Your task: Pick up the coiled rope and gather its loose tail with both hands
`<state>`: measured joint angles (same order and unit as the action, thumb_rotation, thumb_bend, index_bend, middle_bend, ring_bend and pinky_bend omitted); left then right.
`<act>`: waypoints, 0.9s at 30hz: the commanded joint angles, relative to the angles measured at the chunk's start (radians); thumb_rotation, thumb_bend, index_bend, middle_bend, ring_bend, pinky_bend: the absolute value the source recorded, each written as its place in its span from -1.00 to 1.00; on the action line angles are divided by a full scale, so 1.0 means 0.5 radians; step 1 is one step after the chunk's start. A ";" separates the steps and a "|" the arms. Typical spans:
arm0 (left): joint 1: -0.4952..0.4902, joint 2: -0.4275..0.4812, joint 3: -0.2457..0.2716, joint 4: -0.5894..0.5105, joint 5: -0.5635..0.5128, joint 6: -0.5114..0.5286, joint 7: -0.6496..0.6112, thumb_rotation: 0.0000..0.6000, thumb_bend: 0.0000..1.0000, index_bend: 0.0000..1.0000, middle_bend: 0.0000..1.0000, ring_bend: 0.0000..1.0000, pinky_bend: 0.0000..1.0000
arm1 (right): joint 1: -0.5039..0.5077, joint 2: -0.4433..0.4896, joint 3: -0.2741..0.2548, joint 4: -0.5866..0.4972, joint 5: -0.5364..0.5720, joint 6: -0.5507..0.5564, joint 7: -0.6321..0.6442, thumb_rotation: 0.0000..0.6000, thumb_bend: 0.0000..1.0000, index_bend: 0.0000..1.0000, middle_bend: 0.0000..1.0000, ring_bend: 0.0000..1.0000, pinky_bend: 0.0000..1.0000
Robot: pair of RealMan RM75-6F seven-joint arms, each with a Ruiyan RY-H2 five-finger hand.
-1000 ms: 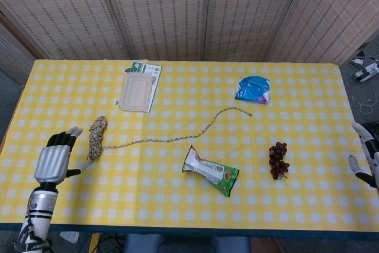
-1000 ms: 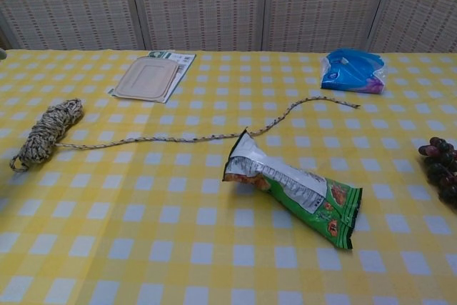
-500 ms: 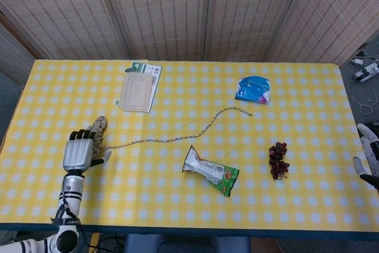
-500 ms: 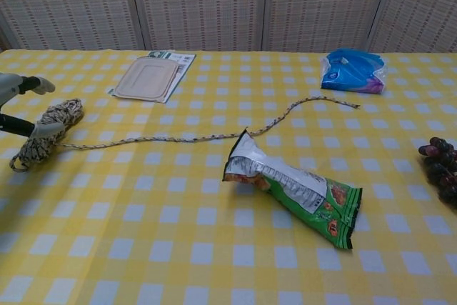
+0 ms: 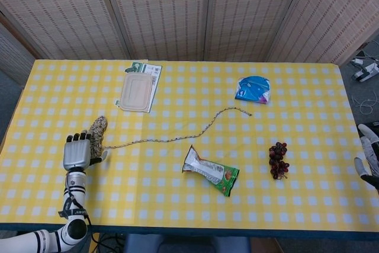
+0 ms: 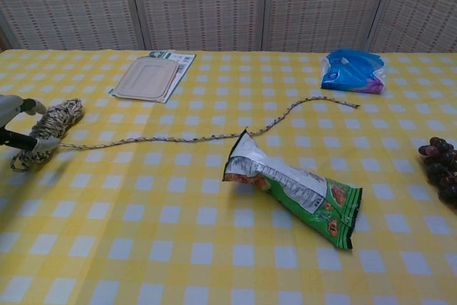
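Head view: the left robot hand [image 5: 76, 151] sits beside the near end of the coiled rope [image 5: 97, 131] at the left side of the yellow-checked bench [image 5: 177, 199], palm down, fingers extended alongside the bundle, placed so it can grip the coil from the side. The chest view shows a finger on either side of the coil's near end [image 6: 32, 141], but whether they have pinched the strands or merely bracket them cannot be told; the coil appears to lie flat on the cloth, not lifted.

From the coil the loose tail [image 5: 177, 137] runs right across the bench, curving up to end short of the blue packet [image 5: 253, 89], so gathering it will likely call for the second hand. That right robot hand [image 5: 368, 158] waits at the far right edge, well apart from the rope, fingers spread and holding nothing.

A green snack bag [image 5: 211, 171] lies just beside the tail's middle stretch and could snag when the tail is drawn in. A bunch of dark grapes [image 5: 278, 159] and a beige lidded tray [image 5: 135, 92] lie clear of the rope.
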<state>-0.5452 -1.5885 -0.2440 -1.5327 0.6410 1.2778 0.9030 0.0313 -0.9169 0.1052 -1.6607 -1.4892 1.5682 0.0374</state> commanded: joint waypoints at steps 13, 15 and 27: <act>-0.125 -0.137 -0.020 0.239 -0.220 -0.049 0.102 -0.18 -0.51 -0.68 -0.69 -0.65 -0.77 | -0.014 0.016 -0.002 -0.012 0.023 -0.007 -0.005 1.00 -0.27 -0.70 -0.62 -0.82 -0.62; -0.148 -0.159 -0.027 0.290 -0.240 -0.057 0.119 -0.09 -0.51 -0.67 -0.67 -0.64 -0.77 | -0.015 0.017 -0.001 -0.013 0.024 -0.005 -0.006 1.00 -0.27 -0.70 -0.62 -0.82 -0.62; -0.162 -0.193 0.002 0.440 -0.065 -0.150 -0.104 0.32 -0.51 -0.39 -0.46 -0.55 -0.77 | -0.020 0.020 0.006 -0.025 0.041 -0.004 -0.028 1.00 -0.27 -0.70 -0.62 -0.82 -0.62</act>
<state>-0.6309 -1.6869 -0.2524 -1.3151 0.5692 1.2115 0.8894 0.0209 -0.9068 0.1077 -1.6727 -1.4689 1.5662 0.0240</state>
